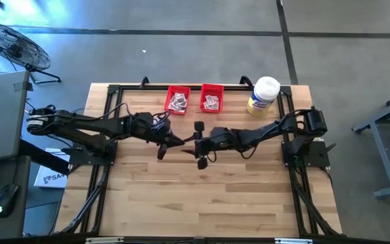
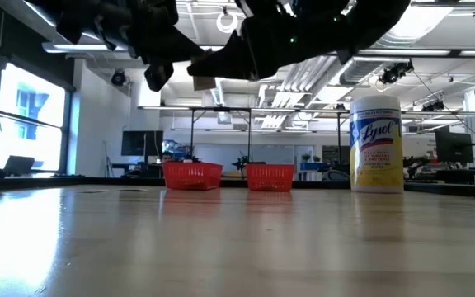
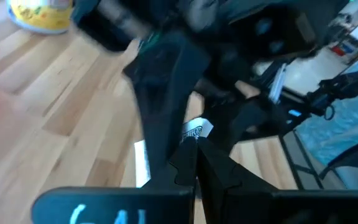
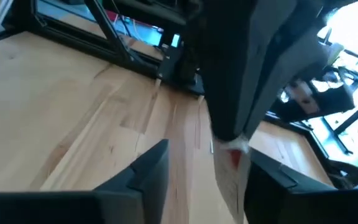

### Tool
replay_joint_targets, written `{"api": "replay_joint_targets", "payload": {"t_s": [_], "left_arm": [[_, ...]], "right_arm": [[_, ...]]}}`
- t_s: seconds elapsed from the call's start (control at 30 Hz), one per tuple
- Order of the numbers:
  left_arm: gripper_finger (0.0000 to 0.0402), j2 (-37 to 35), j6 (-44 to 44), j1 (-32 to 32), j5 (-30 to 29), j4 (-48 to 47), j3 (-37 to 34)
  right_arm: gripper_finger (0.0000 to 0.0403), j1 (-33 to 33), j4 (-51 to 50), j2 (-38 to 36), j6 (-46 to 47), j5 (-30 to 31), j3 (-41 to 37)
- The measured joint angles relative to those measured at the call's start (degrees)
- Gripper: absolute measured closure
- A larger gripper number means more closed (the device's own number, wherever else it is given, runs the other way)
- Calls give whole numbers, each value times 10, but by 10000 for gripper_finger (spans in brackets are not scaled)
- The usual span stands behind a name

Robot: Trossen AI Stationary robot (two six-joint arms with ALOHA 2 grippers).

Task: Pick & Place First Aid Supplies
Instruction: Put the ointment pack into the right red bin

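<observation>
Pinching a packet (image 3: pixel 192 130), left gripper (image 3: pixel 194 149) clamped; right gripper (image 4: pixel 207 165) partly open, holding nothing.

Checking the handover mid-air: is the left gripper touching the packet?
Touching. The left wrist view shows the left gripper shut on the small white packet, pinched at its fingertips; the right gripper stands open around it.
</observation>
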Motion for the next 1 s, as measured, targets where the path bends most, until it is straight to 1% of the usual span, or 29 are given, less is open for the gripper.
{"api": "replay_joint_targets", "payload": {"t_s": [0.17, 0.37, 0.43, 0.5, 0.57, 0.67, 0.73, 0.8, 0.9, 1.0], "left_arm": [[401, 0, 0, 1, 9, 6, 0], [401, -5, 13, 1, 10, -7, 0], [401, -6, 24, 1, 10, -8, 0], [398, -13, 28, 1, 7, -16, 0], [385, -19, 36, 1, 5, -27, 4], [348, -37, 48, 1, -6, -75, 14], [319, -60, 60, 1, -20, -127, 24], [290, -87, 72, 1, -43, -174, 33], [257, -130, 73, 1, -85, -235, 35], [239, -174, 58, 0, -158, -313, 35]], "right_arm": [[299, 0, -3, 1, 11, 3, 1], [378, -1, -23, -2, 43, 5, 1], [396, -2, -30, -2, 53, 5, 1], [395, -3, -33, -2, 71, 12, 1], [393, -5, -43, -3, 93, 29, 1], [400, -12, -96, -5, 118, 32, 14], [400, -19, -152, -5, 143, 39, 37], [399, -26, -213, -5, 168, 58, 64], [401, -40, -296, -5, 191, 91, 102], [399, -66, -388, -5, 261, 115, 143]]}}
